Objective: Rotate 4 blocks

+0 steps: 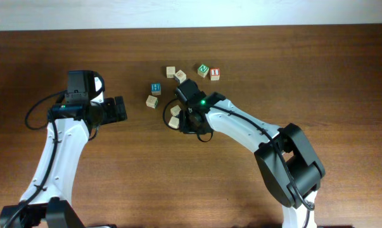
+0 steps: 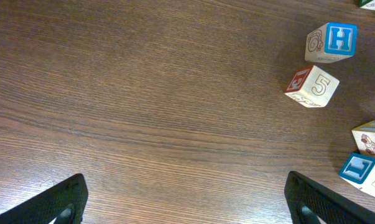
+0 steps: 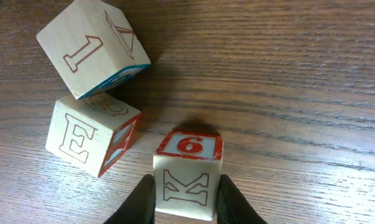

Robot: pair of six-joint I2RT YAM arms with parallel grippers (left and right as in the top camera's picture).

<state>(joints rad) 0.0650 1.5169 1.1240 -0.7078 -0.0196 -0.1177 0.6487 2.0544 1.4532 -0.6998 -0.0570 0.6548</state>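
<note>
In the right wrist view my right gripper (image 3: 187, 194) is shut on a light-wood block (image 3: 188, 171) with an outlined "M" facing me and a red "6" on top; a finger presses each side. To its left lie an "E" block (image 3: 91, 134) and a tilted "1" block (image 3: 91, 46), touching each other. From overhead the right gripper (image 1: 182, 118) sits among the blocks (image 1: 175, 111) at mid-table. My left gripper (image 2: 190, 208) is open over bare wood, holding nothing. Right of it lie a blue "H" block (image 2: 331, 42) and a "5" block (image 2: 311, 86).
More cubes lie scattered behind the right gripper: two plain ones (image 1: 171, 71), a green one (image 1: 203, 70), a red one (image 1: 215, 75) and a blue one (image 1: 156, 88). A blue-faced cube (image 2: 364, 174) lies near the left gripper's right finger (image 2: 318, 202).
</note>
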